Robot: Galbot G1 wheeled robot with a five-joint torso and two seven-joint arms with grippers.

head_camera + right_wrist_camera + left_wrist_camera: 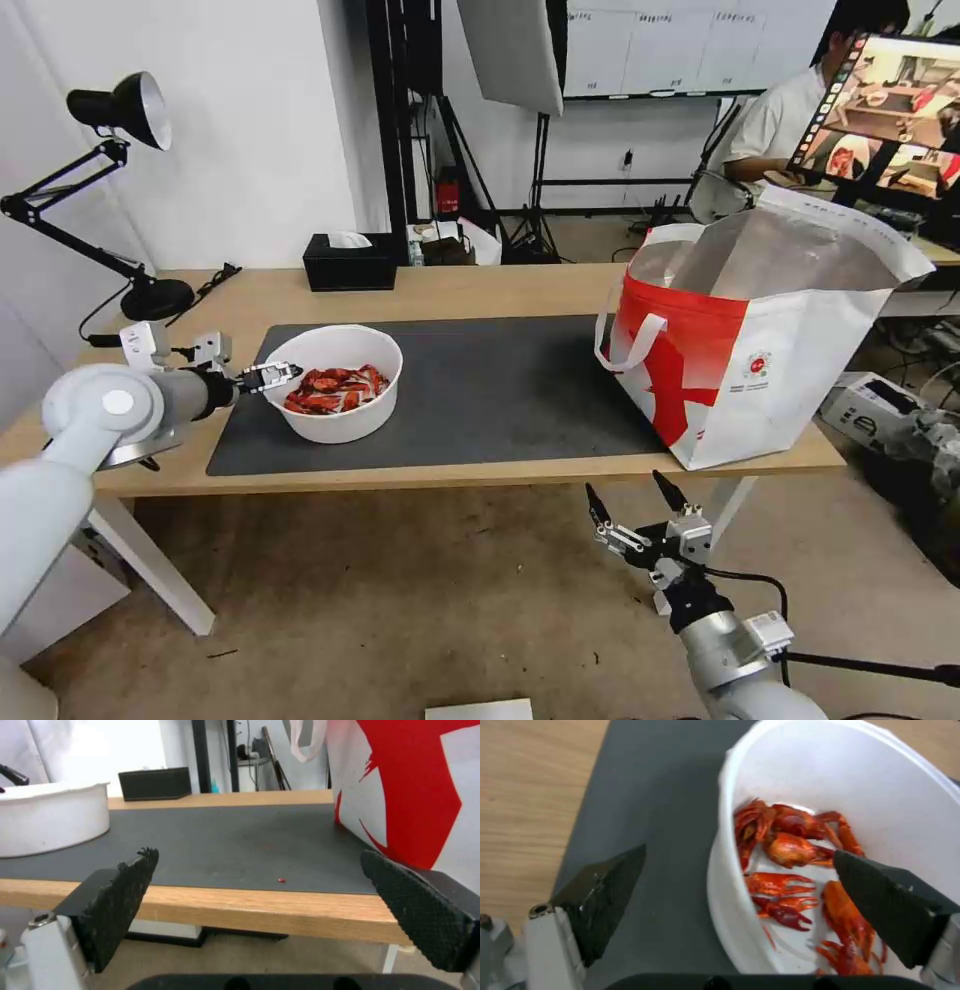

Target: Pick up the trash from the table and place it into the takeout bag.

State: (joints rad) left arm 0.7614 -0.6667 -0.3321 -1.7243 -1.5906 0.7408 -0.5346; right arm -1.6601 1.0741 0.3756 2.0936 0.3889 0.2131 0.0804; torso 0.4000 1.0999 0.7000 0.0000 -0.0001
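Note:
A white round bowl (340,425) holding red crayfish shells (335,388) sits on the left part of the dark grey mat (500,380), on the light-wood table (480,290). My left gripper (270,377) is open at the bowl's left rim. In the left wrist view the left gripper (738,853) straddles the bowl's wall (725,900), one finger (605,900) outside over the mat and the other finger (890,900) inside above the shells (790,847). The takeout bag (790,390) stands open at the table's right end. My right gripper (630,495) hangs open below the table's front edge, empty.
A black tissue box (350,262) sits at the table's back edge and a black desk lamp (120,110) at its far left. From the right wrist, the table's front edge (250,907) is close ahead, the bag's red side (415,795) beside it, and a tiny red scrap (282,880) on the mat.

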